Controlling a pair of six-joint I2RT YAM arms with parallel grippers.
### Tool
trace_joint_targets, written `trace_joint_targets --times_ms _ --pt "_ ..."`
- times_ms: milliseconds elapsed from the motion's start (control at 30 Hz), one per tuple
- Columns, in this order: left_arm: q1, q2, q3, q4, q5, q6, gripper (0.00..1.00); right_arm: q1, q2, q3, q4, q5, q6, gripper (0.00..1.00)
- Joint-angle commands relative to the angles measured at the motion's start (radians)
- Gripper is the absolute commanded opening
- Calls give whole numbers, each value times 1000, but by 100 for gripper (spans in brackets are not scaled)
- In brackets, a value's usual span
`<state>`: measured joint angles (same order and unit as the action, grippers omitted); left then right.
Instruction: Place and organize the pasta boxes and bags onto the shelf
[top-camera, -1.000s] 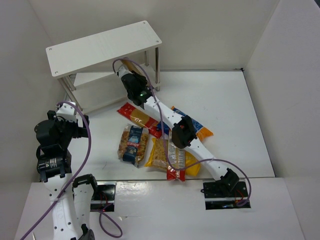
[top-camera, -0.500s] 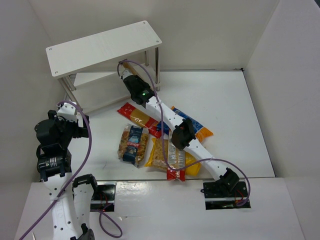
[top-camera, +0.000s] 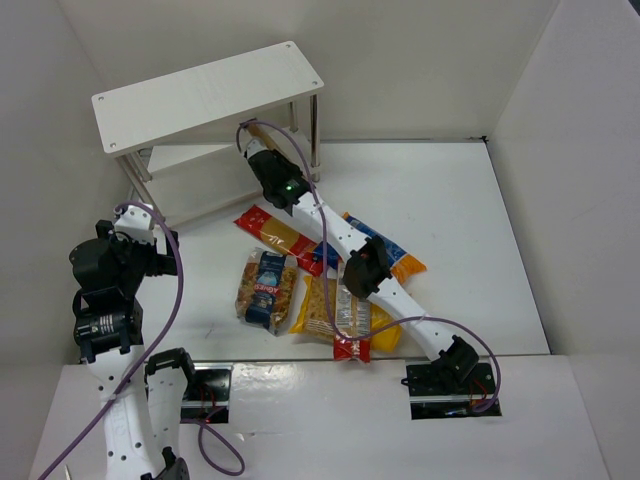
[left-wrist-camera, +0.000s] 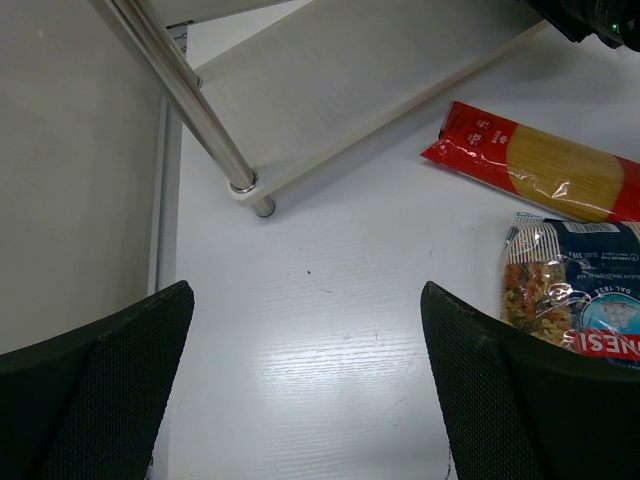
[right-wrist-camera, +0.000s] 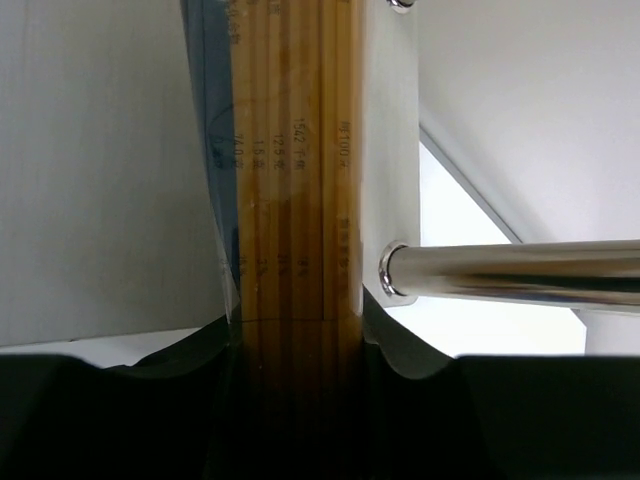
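My right gripper (top-camera: 254, 135) is shut on the long tan-and-dark-blue spaghetti pack (right-wrist-camera: 295, 180) and holds it at the right end of the white shelf (top-camera: 200, 90), under the top board, beside a silver leg (right-wrist-camera: 510, 272). In the top view only the pack's tan tip (top-camera: 250, 126) shows. My left gripper (left-wrist-camera: 305, 330) is open and empty, high over the table in front of the shelf's left corner. On the table lie a red spaghetti pack (top-camera: 275, 235), a clear blue-labelled bag (top-camera: 266, 288), a yellow bag (top-camera: 322, 310) and a blue-orange bag (top-camera: 395, 255).
The right arm stretches over the packs on the table. Another red-ended pack (top-camera: 350, 345) lies across the yellow bag. The left wrist view shows the shelf's lower board (left-wrist-camera: 340, 90) and a front leg (left-wrist-camera: 190, 100). White walls close in the table.
My right gripper has moved a little lower with the spaghetti pack. The left arm has not moved.
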<state>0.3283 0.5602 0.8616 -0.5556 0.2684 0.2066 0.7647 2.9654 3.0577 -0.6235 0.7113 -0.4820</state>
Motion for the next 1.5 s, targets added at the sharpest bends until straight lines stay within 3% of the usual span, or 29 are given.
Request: trace_joint_targets --times_ms 0,233,1333,1467 --pt "-3 0 -1 17 23 10 100 -13 -37 79 110 51 6 40" --pt "-3 0 -1 17 23 10 100 -13 -48 79 81 51 34 67" --pt "-3 -19 -1 17 23 10 100 119 -200 79 -165 40 166 68" --pt "-3 -19 -1 17 23 10 100 151 -256 -6 -214 -18 187 69"
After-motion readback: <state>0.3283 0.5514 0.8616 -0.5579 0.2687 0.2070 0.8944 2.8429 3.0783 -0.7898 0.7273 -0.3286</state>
